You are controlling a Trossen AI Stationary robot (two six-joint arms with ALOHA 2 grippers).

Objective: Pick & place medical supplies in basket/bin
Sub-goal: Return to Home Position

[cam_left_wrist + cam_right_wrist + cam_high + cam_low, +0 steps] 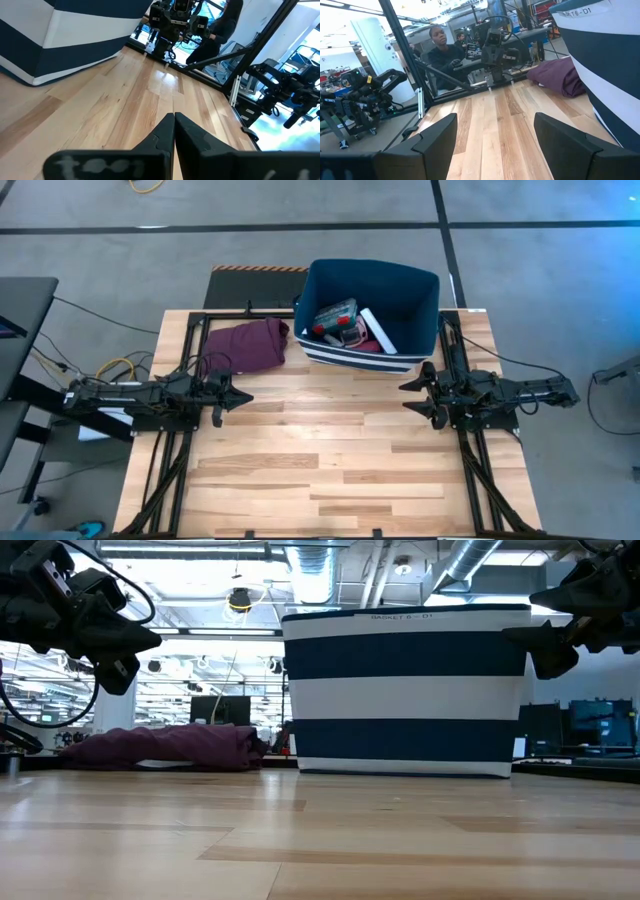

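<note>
The medical supplies (350, 328) lie inside the bin (422, 300), heaped on its floor. I can see a teal box (335, 318) with red parts on it and a long white packet (378, 330) slanting just beside it. Something dark red sits at the front wall, and I cannot make out what it is. The bin is navy with white stripes from base to rim. It stands upright at the far edge of the surface (320, 460), a little towards my right side. On its other side a maroon cloth (248, 343) lies crumpled on the wood, just beside the bin; I cannot tell whether the two touch.

My left tool (243, 396) hangs above the left part of the surface, well apart from the bin and pointing inwards. Its fingers (162, 135) are clenched together with nothing between them. My right tool (408, 396) hangs above the right part, facing the left one, near the bin's front corner but apart from it. Its fingers (437, 137) are spread wide, released and empty.

Beyond the surface's frame, a person (442, 55) in dark clothing is among other equipment in the room.
</note>
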